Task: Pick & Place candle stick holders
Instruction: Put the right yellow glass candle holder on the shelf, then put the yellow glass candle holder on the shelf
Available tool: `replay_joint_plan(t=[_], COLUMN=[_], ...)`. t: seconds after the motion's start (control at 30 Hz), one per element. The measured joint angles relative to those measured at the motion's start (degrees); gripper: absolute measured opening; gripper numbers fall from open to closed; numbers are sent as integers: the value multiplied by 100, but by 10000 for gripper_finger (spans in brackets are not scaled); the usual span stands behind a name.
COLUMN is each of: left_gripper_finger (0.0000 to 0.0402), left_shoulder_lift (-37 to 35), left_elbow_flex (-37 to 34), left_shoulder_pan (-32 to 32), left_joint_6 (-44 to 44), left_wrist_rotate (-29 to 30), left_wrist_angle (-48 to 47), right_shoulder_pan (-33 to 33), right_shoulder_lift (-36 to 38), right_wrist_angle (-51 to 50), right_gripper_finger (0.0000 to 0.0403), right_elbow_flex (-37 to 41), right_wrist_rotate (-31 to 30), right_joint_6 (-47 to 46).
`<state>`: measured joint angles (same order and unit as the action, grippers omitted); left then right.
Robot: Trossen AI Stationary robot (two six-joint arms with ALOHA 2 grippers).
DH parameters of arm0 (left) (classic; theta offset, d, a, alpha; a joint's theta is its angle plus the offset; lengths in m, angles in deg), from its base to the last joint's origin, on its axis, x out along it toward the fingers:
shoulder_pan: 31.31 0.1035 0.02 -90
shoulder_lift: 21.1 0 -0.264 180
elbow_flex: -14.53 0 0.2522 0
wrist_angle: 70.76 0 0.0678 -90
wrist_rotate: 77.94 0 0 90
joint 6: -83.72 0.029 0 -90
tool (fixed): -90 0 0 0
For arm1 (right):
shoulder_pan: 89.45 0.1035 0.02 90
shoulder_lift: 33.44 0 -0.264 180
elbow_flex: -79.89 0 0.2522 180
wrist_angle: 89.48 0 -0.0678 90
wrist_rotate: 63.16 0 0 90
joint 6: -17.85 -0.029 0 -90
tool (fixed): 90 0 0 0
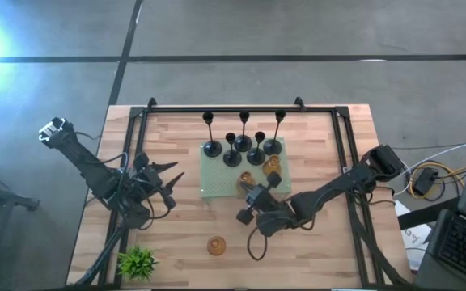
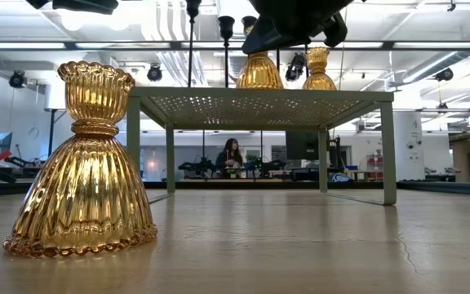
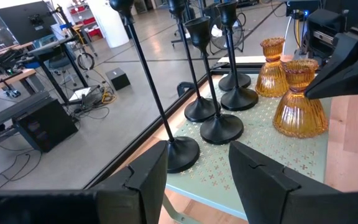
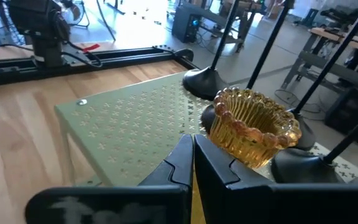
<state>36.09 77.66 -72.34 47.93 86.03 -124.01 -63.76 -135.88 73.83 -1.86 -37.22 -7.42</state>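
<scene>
Amber holder [image 1: 247,183] on green rack [image 1: 217,182]; right claw [image 4: 191,163] closed, gripping nothing, just beside it. Left claw [image 3: 197,171] open, empty. Retreat slowly, avoid tipping.

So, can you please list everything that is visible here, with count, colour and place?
black candle stick holders: five, black, on the green stand
amber holders on stand: two, amber-orange, beside the black ones
amber holder on table: one, amber-orange, alone near the front edge
stand: one, pale green, perforated, table centre
plant: one, green, front left corner
table: one, light wood
person: one, far in the room
left claw: open, left of the stand
right claw: shut, at an amber holder
</scene>
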Motion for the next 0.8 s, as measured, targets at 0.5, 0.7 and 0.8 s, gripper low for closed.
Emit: replay_joint_plan(t=[0.5, 0.7, 0.8], left_gripper_finger=[177, 177, 177], left_shoulder_lift=[0, 2, 2], left_elbow_flex=[0, 0, 0], left_shoulder_pan=[4, 2, 2], left_joint_6=[-1, -1, 0], left_wrist_rotate=[2, 0, 2], left_wrist_angle=[1, 0, -1], right_shoulder_pan=[238, 1024, 1477], right_shoulder_lift=[269, 1268, 1938], right_wrist_angle=[-143, -1179, -2521], right_gripper_finger=[8, 8, 8], right_elbow_flex=[-97, -371, -460], right_wrist_rotate=[69, 1118, 1557], right_joint_6=[180, 656, -327])
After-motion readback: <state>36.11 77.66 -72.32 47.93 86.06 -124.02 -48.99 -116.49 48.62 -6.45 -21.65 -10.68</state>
